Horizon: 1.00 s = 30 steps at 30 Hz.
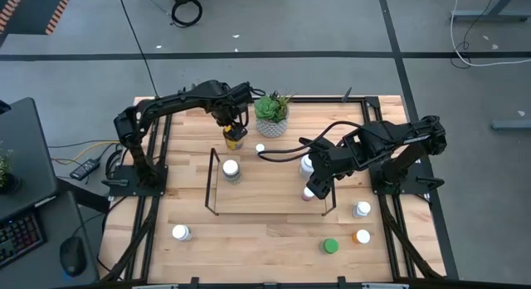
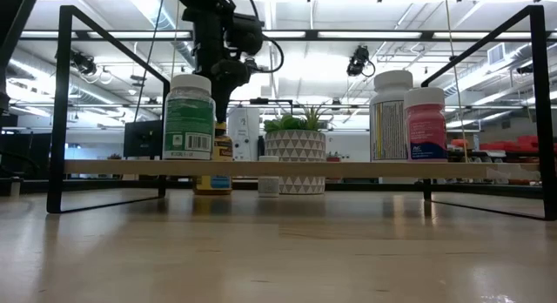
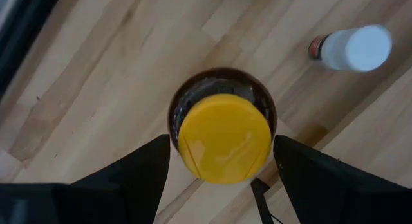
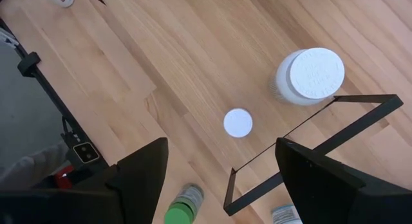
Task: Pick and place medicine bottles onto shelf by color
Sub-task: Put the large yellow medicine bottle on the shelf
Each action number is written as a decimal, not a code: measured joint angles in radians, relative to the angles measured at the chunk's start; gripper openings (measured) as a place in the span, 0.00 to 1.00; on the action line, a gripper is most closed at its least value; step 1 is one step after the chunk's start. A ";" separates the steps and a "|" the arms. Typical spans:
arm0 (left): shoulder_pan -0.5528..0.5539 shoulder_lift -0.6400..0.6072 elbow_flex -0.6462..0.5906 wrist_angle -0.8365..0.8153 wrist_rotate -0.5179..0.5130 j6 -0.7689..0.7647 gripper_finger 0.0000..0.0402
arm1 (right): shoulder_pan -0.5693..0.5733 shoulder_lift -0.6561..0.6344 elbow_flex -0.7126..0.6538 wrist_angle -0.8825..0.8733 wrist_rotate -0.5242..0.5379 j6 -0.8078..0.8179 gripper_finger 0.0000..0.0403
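Observation:
An amber bottle with a yellow cap [image 3: 224, 137] stands upright on the table behind the shelf, next to the plant; it also shows in the high view [image 1: 235, 141]. My left gripper [image 1: 235, 129] is open, right above the bottle, with one finger on each side of it. The wire shelf [image 1: 211, 185] carries a green-labelled bottle [image 2: 189, 116], a white bottle [image 2: 391, 116] and a pinkish bottle [image 2: 426, 124] on its wooden floor. My right gripper [image 1: 314, 183] is open and empty above the shelf's right end. My left gripper comes from above, pointing down, and its fingers [image 3: 138, 176] stand close beside two opposite sides of the amber bottle's shoulder [image 3: 177, 102]. I cannot tell whether they touch it. The bottle stands upright on the table.
A potted plant [image 1: 271, 115] stands at the far middle, with a small white bottle [image 1: 260, 148] beside it. Loose bottles stand near the front: a white one [image 1: 180, 232], a green-capped one [image 1: 330, 246], an orange-capped one [image 1: 362, 237] and a white one [image 1: 362, 208].

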 joint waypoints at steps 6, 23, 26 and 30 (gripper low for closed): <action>-0.009 0.043 0.000 -0.001 0.010 0.000 0.71 | 0.000 0.000 0.000 0.000 0.000 0.009 0.73; -0.021 0.047 0.000 0.024 0.007 0.033 0.71 | 0.000 0.000 0.000 0.000 -0.002 0.015 0.73; -0.022 0.047 0.000 0.034 0.007 0.033 0.70 | 0.000 0.000 0.000 0.000 -0.002 0.015 0.73; -0.023 0.046 0.000 0.054 0.007 0.033 0.67 | 0.000 0.000 0.000 0.000 -0.002 0.015 0.73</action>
